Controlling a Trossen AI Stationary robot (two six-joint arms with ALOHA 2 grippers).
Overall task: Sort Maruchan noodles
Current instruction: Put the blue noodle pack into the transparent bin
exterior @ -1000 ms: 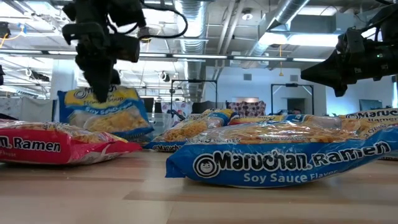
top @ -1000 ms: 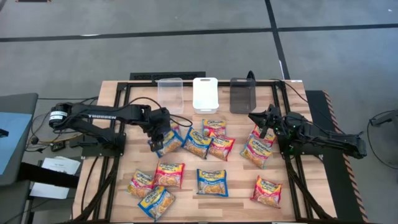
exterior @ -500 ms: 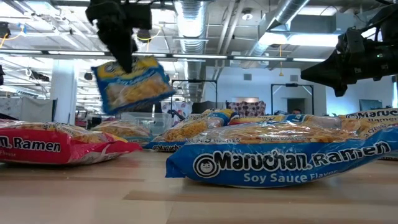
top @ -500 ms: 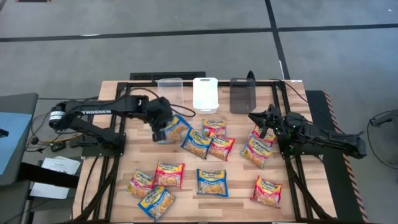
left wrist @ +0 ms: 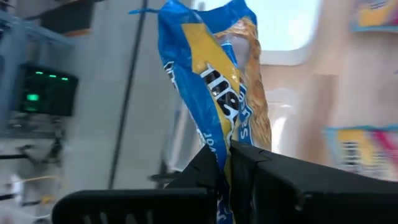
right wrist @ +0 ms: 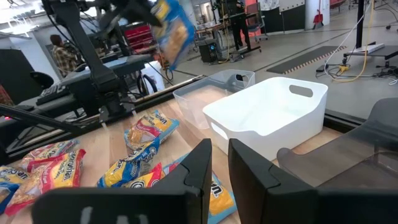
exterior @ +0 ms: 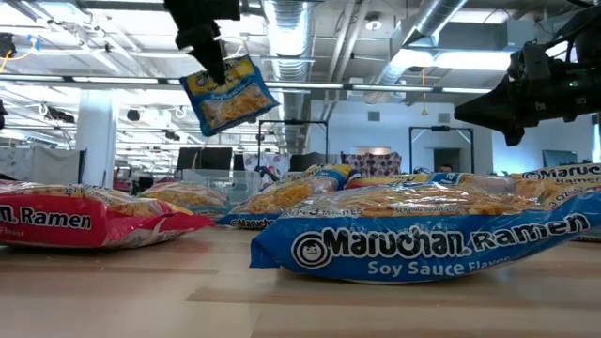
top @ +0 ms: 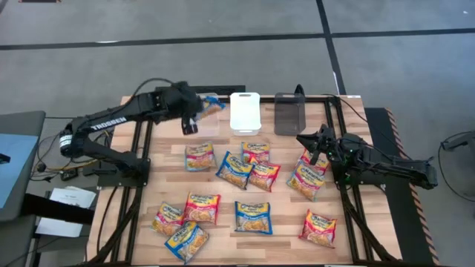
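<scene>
**Left pincer holding blue packet above clear bin**

Left pincer [top: 194,113] pinching a blue-and-yellow noodle packet [top: 210,102] by one edge, upper centre-left of the high view, over the clear bin [right wrist: 214,86]. In the low view the packet hangs tilted below the pincer, clear of the counter [top: 286,215]. Right pincer [top: 315,144] at right, above a red packet [top: 314,159]; fingers slightly apart, nothing visibly held. Remaining packets [top: 254,216] lie scattered mid-frame. White bin [top: 245,111] and dark bin [top: 289,113] at upper centre.
</scene>
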